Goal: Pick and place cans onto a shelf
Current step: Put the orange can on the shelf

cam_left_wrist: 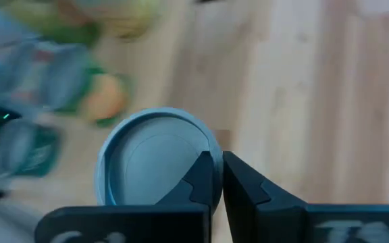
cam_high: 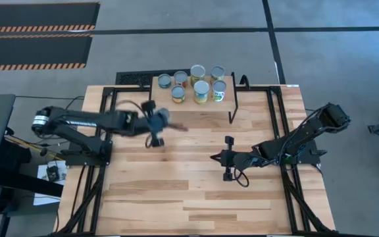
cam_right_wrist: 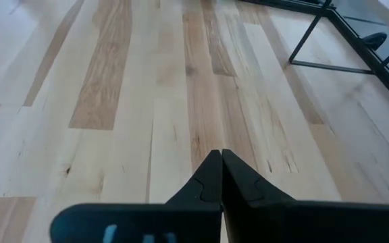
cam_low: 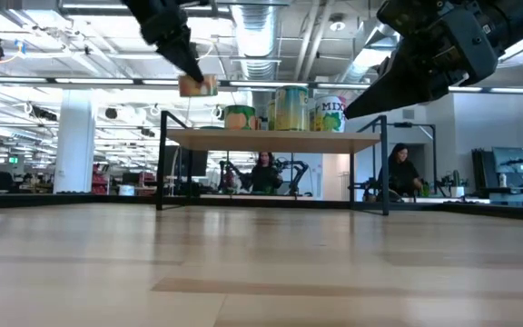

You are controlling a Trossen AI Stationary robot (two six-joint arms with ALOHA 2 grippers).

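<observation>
My left gripper (cam_high: 158, 124) is shut on a small can (cam_left_wrist: 155, 162) with a silvery round top. It holds the can in the air over the table's middle, near the shelf (cam_high: 160, 97). In the low view the can (cam_low: 198, 85) hangs above the level of the shelf board (cam_low: 271, 139). Several more cans (cam_high: 201, 90) stand upright on the shelf at the table's far edge. My right gripper (cam_high: 216, 158) is shut and empty, low over the table right of centre; it also shows in the right wrist view (cam_right_wrist: 220, 162). My left gripper pinches the can's top rim (cam_left_wrist: 213, 152) between its two fingers, one finger (cam_left_wrist: 201, 177) lying over the lid and the other outside the wall. The fingers come from above. The can hangs below them, lifted clear of the table.
The shelf stands on thin black legs (cam_high: 232, 112) at the far middle. The plank tabletop (cam_high: 176, 191) stretches bare toward the near edge. Beyond the table, people sit at desks (cam_low: 263, 173) in the room.
</observation>
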